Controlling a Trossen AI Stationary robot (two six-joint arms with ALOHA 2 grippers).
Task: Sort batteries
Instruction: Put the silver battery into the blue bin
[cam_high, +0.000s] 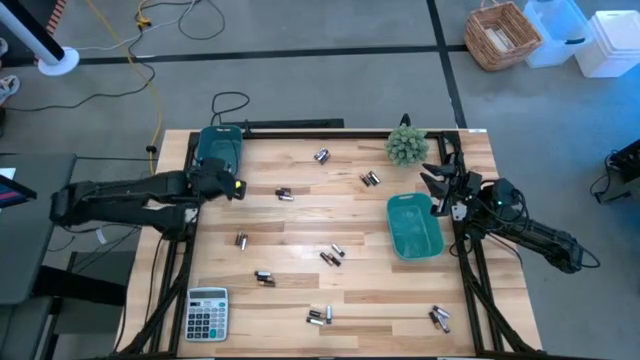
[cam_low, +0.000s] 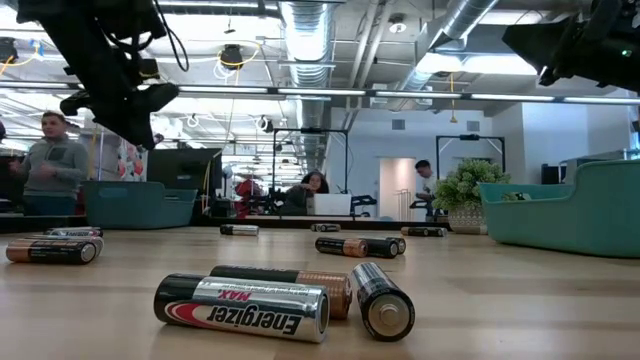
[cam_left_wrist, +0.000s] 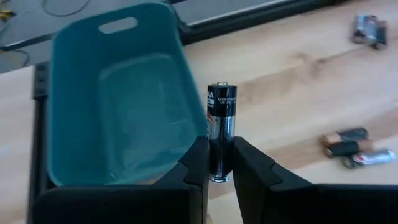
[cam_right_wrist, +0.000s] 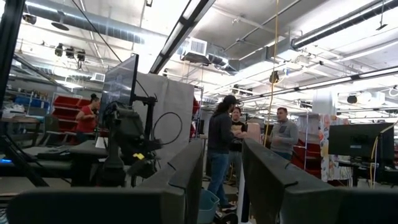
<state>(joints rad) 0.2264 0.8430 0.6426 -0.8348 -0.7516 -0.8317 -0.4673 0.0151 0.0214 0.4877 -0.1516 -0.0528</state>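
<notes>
My left gripper (cam_left_wrist: 221, 163) is shut on a black-and-silver battery (cam_left_wrist: 222, 118) and hangs in the air by the left teal bin (cam_left_wrist: 112, 93), near the table's far left corner (cam_high: 228, 183). Other batteries lie scattered flat on the wooden table: by the far edge (cam_high: 321, 155), in the middle (cam_high: 331, 256), along the near edge (cam_high: 319, 316), and close to the low camera (cam_low: 285, 300). My right gripper (cam_right_wrist: 224, 171) is open, raised above the far end of the right teal bin (cam_high: 413, 225), and touches nothing. My left gripper pinches the battery by its lower end (cam_left_wrist: 220, 163) between the two fingers. The battery runs along the fingers, and its upper half with the capped tip (cam_left_wrist: 222, 87) sticks out past the fingertips. It is lifted clear, over the table beside the left bin's rim.
A small potted plant (cam_high: 406, 146) stands at the far edge beside the right bin. A grey calculator (cam_high: 207, 312) lies at the near left corner. People stand in the room beyond the table. Bare wood lies between the battery clusters.
</notes>
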